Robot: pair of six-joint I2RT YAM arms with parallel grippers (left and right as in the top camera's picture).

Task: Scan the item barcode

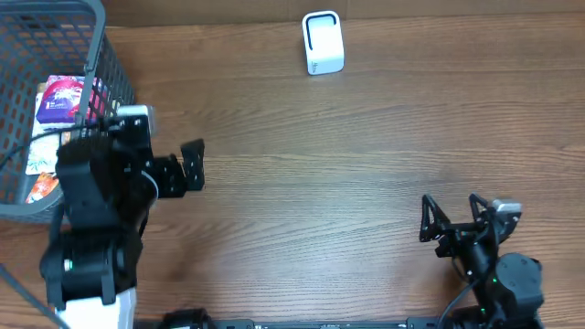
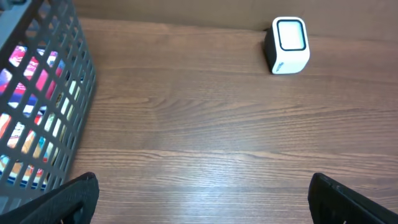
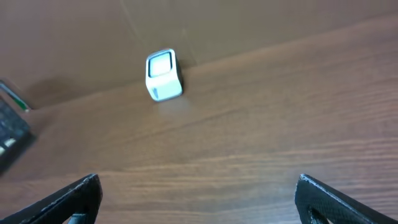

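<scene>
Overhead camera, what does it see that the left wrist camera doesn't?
Only overhead: the left arm, the right arm, the open right gripper, and the packets seen from above.
Only the left wrist: the basket's mesh side up close, with the packets' colours showing through the gaps.
Both: the white scanner on the table's far side, the basket, and the open left gripper.
</scene>
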